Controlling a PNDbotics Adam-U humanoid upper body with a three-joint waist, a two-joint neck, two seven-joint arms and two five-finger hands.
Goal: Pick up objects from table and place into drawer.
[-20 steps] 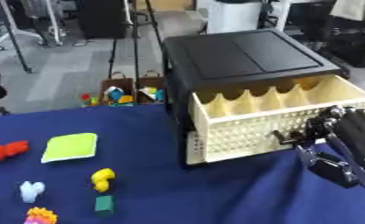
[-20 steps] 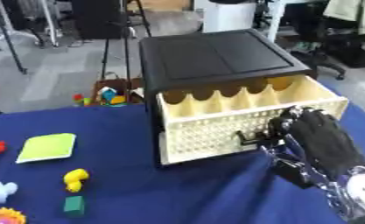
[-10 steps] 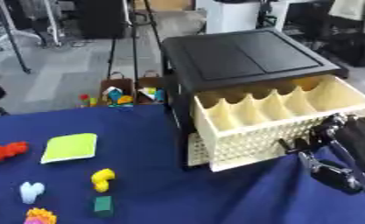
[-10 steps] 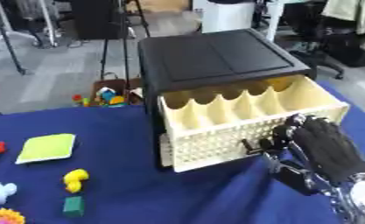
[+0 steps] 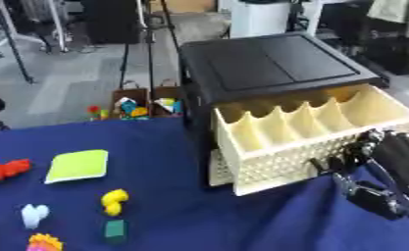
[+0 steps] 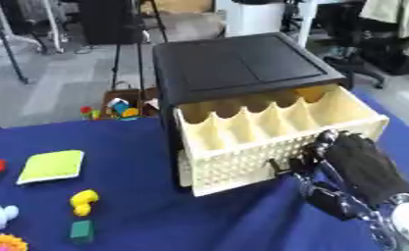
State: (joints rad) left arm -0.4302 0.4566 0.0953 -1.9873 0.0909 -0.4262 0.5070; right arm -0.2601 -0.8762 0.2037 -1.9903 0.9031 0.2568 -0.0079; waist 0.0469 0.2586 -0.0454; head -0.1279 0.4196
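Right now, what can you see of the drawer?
The drawer is cream, plastic-looking, with a perforated lattice front and scalloped dividers forming several narrow compartments, all apparently empty. It is pulled partly out of the black cabinet on the blue cloth. The right hand is at its front lower right, fingers against the lattice; whether they hook a handle is unclear.

Right robot hand (image 6: 355, 164) curled fingers hooked on open cream drawer (image 6: 276, 135) front.
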